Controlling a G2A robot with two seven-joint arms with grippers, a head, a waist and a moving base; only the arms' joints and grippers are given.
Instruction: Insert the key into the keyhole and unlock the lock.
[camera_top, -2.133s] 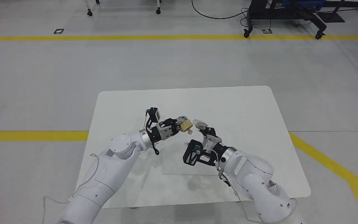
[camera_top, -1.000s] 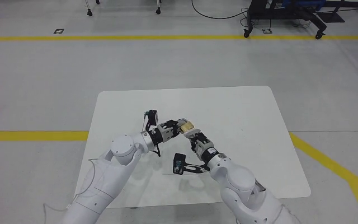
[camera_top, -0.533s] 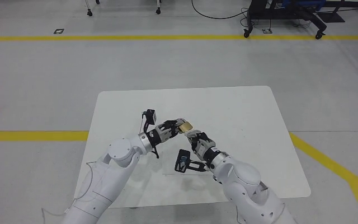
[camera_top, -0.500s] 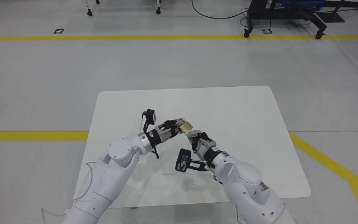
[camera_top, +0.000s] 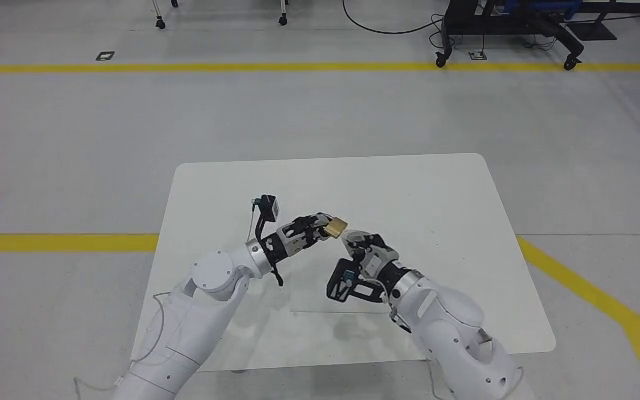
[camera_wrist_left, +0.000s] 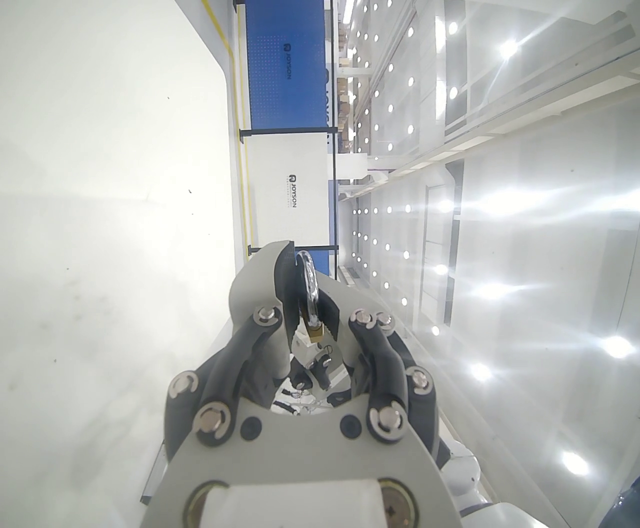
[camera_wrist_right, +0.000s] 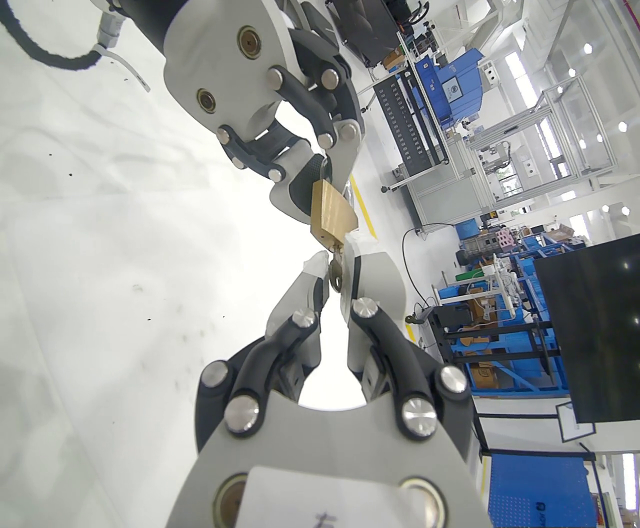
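Left hand grips 1 lock; right hand, 1 key.

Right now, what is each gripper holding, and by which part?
Left gripper clamps the padlock by its shackle; right gripper pinches the key by its head.

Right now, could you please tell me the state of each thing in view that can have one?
Brass padlock, held aloft by its shackle; whether it is unlocked, cannot tell.
Key, head gripped, blade in the padlock's keyhole.
Left gripper, jaws shut on the padlock's shackle.
Right gripper, jaws shut on the key's head.
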